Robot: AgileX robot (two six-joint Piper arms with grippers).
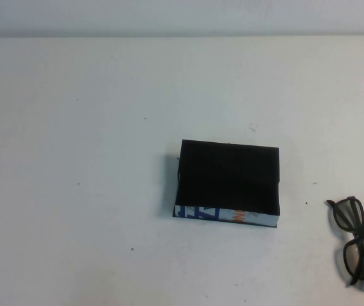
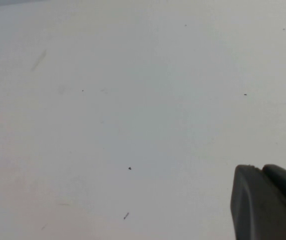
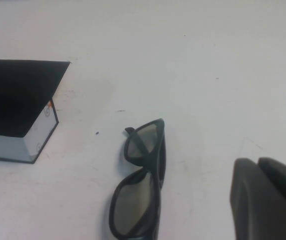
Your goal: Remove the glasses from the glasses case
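The glasses (image 1: 355,240) lie on the white table (image 1: 73,191), right of the glasses case (image 1: 228,185); its blue-orange print is unreadable. Left gripper (image 2: 265,202) and right gripper (image 3: 265,200) hover; both are empty.

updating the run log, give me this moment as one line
glasses: on table, right of glasses case | case: closed | left gripper: over bare table | right gripper: near glasses, holding nothing

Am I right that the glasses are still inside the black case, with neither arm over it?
Not quite. The glasses lie on the table, right of the glasses case, per the high view. Left tool and right tool are indeed away from the case.
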